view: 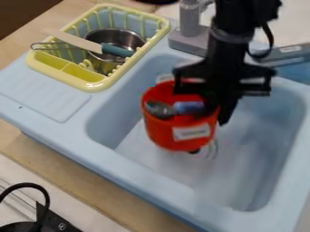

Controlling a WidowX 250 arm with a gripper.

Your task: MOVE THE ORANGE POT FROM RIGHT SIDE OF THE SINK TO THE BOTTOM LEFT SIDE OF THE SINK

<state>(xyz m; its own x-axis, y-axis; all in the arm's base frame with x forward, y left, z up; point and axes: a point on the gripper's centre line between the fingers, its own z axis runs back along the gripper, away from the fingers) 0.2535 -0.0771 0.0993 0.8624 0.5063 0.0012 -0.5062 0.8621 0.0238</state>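
Note:
The black gripper (217, 108) hangs over the middle of the sink, shut on the right rim of the orange-red pot (172, 134). One finger shows outside the pot's right wall; the grip on the rim is partly hidden by the gripper's own body. Inside the pot lies a utensil with a metal head and a blue handle (189, 107). The pot looks raised over the floor of the light blue sink (163, 158), near its left-middle part, and is roughly upright.
A yellow dish rack (94, 85) with a metal pot (115, 40) and a teal-handled knife (116, 50) stands at the upper left. The grey faucet (191, 40) rises behind the basin. A black cable curves at the lower left.

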